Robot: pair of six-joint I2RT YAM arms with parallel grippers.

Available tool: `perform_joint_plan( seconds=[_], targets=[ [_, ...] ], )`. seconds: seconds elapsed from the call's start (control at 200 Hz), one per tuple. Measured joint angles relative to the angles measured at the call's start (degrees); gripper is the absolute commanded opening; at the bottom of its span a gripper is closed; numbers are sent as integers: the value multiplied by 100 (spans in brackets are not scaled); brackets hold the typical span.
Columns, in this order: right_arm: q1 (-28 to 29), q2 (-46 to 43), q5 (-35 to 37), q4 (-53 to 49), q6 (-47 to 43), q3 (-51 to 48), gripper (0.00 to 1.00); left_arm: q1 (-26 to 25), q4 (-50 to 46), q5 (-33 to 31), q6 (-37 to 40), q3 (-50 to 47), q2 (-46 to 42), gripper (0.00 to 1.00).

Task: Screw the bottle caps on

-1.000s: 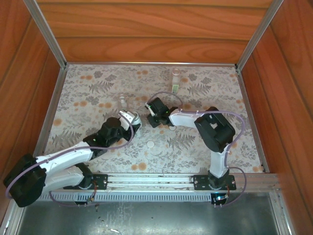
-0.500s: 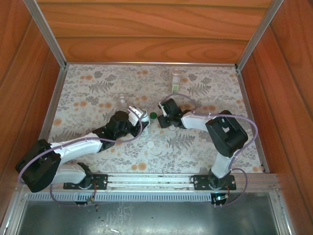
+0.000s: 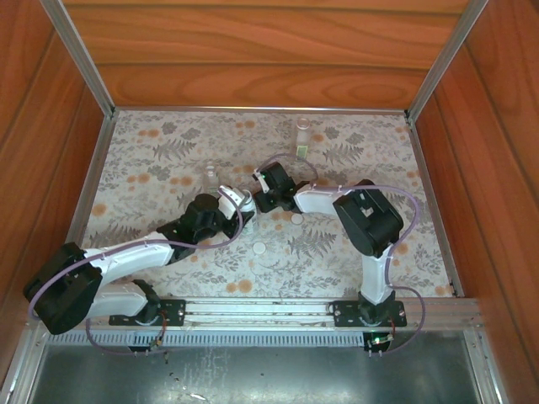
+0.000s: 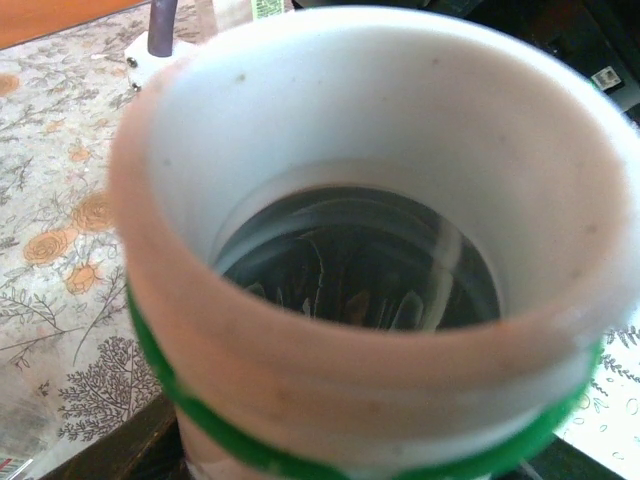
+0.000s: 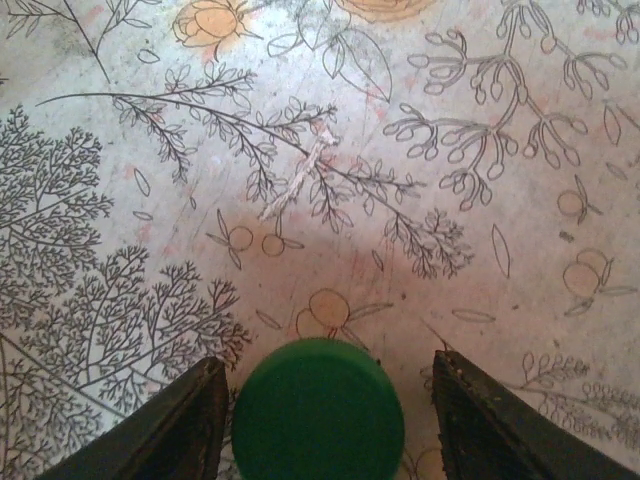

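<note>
My left gripper [image 3: 235,202] is shut on the white bottle [image 4: 370,250], whose open mouth and green band face the left wrist camera. The dark green cap [image 5: 318,410] lies flat on the floral table between the fingers [image 5: 190,425] of my right gripper [image 5: 328,368], which is open. The left finger sits close to the cap and the right one stands apart. From above, my right gripper [image 3: 264,190] hangs just right of the white bottle. Two white caps [image 3: 296,219] [image 3: 260,249] lie on the table. The clear bottle with the yellow-green label [image 3: 301,140] stands at the back, and the shorter clear bottle [image 3: 210,173] at mid left.
Wooden walls with metal rails [image 3: 253,109] box in the floral table top [image 3: 152,160]. Both arms meet near the table's middle, their grippers a few centimetres apart.
The right gripper swung right, baring the green cap, then came back left over it. The left gripper carried the white bottle a little forward and to the right.
</note>
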Motion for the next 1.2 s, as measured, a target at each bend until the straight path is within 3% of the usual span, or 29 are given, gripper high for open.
perform_joint_plan(
  seconds=[0.275,0.725,0.919,1.199],
  targets=[
    [-61,-72,398,-96,201,-76,49,0,181,46,0,0,81,53],
    [-807,-940,857,-264,664,-1117,48,-2,332,546,278,286,599,53],
    [-981,-1281,817,-197,785,-1539,59,-2,372,955,503,466,839,53],
    [-970,-1574,503,-103,660,-1718,68,-2,402,1108,610,498,905,78]
  ],
)
